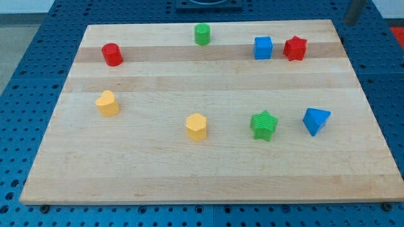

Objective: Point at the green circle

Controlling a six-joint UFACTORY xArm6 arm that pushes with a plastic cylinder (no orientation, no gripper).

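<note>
The green circle [202,34] is a short green cylinder standing near the top edge of the wooden board [189,82], a little left of the middle. My rod shows as a dark blurred bar at the view's top right corner, and my tip [348,23] is just off the board's top right corner. It is far to the right of the green circle and touches no block.
A red cylinder [112,55] stands at the upper left. A blue cube [263,48] and a red star [295,48] stand at the upper right. A yellow heart-like block [107,103], a yellow hexagon [196,127], a green star [264,125] and a blue triangle [315,120] lie across the lower half.
</note>
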